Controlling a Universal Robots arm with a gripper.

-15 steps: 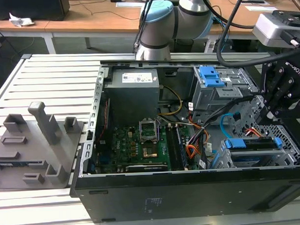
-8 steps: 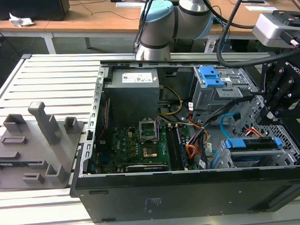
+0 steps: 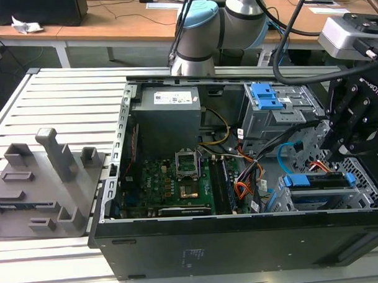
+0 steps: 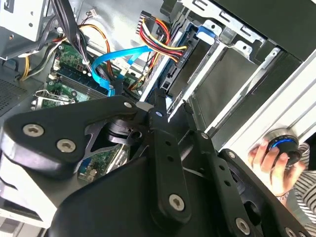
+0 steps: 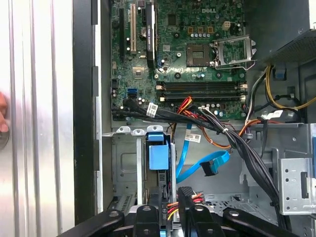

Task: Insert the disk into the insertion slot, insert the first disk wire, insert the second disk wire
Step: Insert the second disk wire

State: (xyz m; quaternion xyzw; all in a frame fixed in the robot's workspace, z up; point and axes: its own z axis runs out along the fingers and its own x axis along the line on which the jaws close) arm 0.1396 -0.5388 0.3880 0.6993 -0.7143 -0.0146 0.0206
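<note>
Evidently the black gripper (image 5: 170,210) is part open near the orange-red-black wire plug (image 5: 185,195) just behind the blue-bracketed silver disk (image 3: 319,181); a tilted plug risks jamming.

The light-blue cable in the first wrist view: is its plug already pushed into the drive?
No. The light-blue cable hangs in a loose loop, its plug end free in the open case, apart from the disk.

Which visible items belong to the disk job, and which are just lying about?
Job: disk seated in the insertion slot; first disk wire; second disk wire; gripper.
Lying about: grey fixture block; blue latch; motherboard.
</note>
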